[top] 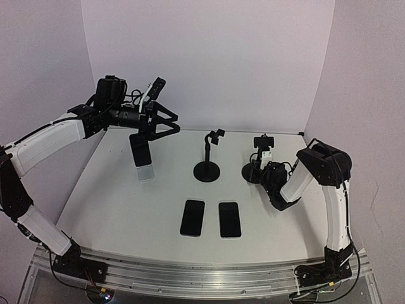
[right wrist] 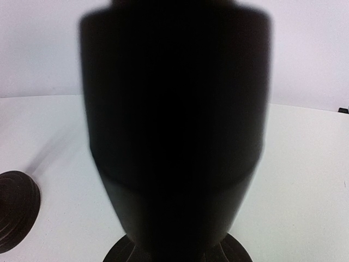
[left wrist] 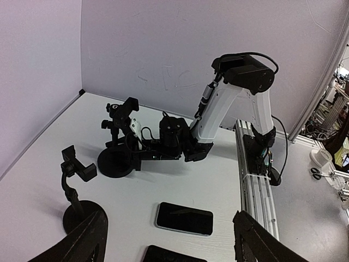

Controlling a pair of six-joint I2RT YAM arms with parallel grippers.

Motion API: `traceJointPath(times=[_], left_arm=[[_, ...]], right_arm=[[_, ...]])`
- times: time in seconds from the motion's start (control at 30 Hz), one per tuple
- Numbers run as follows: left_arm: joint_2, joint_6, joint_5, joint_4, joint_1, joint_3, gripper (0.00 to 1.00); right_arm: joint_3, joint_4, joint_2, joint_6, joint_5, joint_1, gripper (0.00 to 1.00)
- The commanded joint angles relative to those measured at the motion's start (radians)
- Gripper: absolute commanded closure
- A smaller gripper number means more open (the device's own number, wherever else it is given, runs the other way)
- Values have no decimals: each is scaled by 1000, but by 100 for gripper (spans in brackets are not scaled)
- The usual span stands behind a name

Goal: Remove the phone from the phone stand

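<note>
My left gripper (top: 172,122) is raised above the table's far left and stands open; its fingers (left wrist: 82,240) have nothing between them. Under that arm, apart from the jaws, a phone (top: 143,159) rests on the table; whether it lies flat or leans I cannot tell. The middle phone stand (top: 207,170) has an empty clamp. At the right stand (top: 255,172) the clamp (left wrist: 128,109) is also empty, and my right gripper (top: 258,166) is shut low on it. In the right wrist view that stand (right wrist: 174,136) is a dark blur filling the centre.
Two more dark phones (top: 193,217) (top: 230,219) lie flat side by side near the front of the table (top: 126,215). White walls close in the back and both sides. The right arm's base rail (left wrist: 253,180) runs along the near edge.
</note>
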Motion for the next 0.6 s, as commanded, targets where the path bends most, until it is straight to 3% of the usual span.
traceJointPath(times=[0.0,0.1,0.23,0.4,0.57], left_arm=[[-52,29,-22,-9,7,6,21],[-56,22,-33,-6,7,-2,21],[-53,10,-48,-5,8,-4,19],[-48,6,-61,-35,21,2,13],[-21,17,-67,-97,101,36,10]], right_arm=[[-24,445,5,35,45,-5,82],[-68,446,-28,45,27,-5,55],[-118,446,-72,88,-56,-4,29],[-164,446,-137,124,-97,-4,11],[-207,444,-184,129,-98,-5,2]])
